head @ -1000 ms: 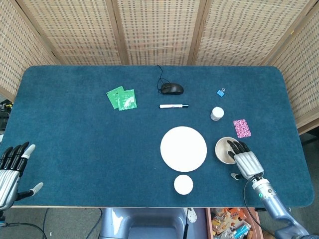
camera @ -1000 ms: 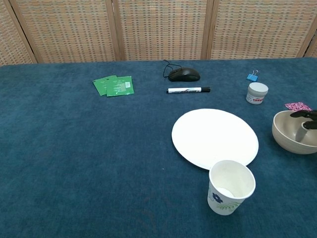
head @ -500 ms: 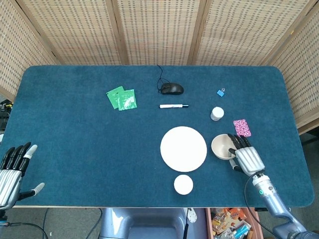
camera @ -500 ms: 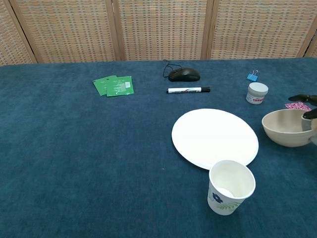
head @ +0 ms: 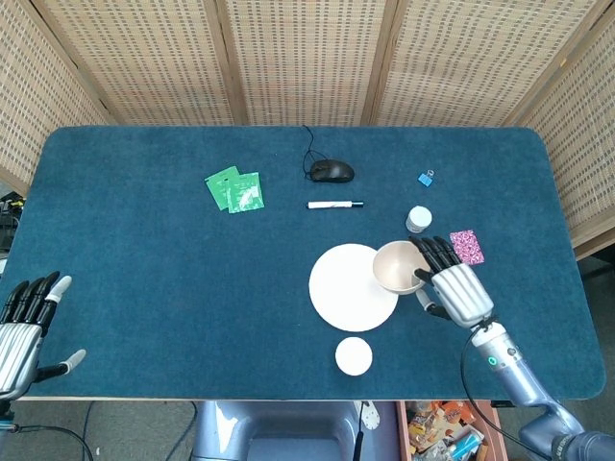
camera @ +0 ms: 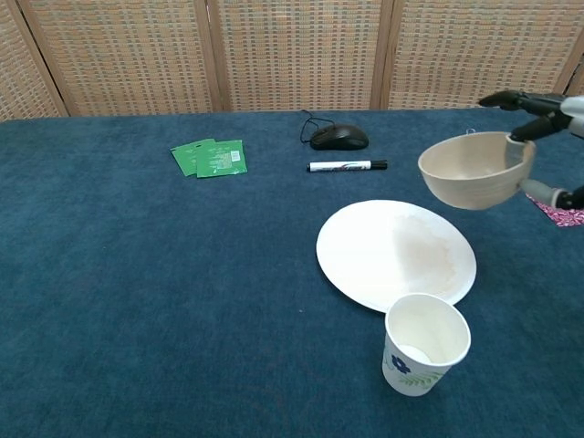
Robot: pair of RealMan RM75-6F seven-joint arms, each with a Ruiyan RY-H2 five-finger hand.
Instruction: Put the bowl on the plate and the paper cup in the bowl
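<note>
Far lower left of the head view: left hand, fingers apart, holding nothing, above the desk's near left corner. Centre right: plate bare, nothing set on it yet. Just below it, lower centre: cup upright on the desk, untouched. Right of centre: bowl lifted clear of the desk, hanging over the plate's right edge, pinched at the rim by right hand. Neither step finished; lowering the bowl onto the plate comes next, by this reading, then the cup into it.
</note>
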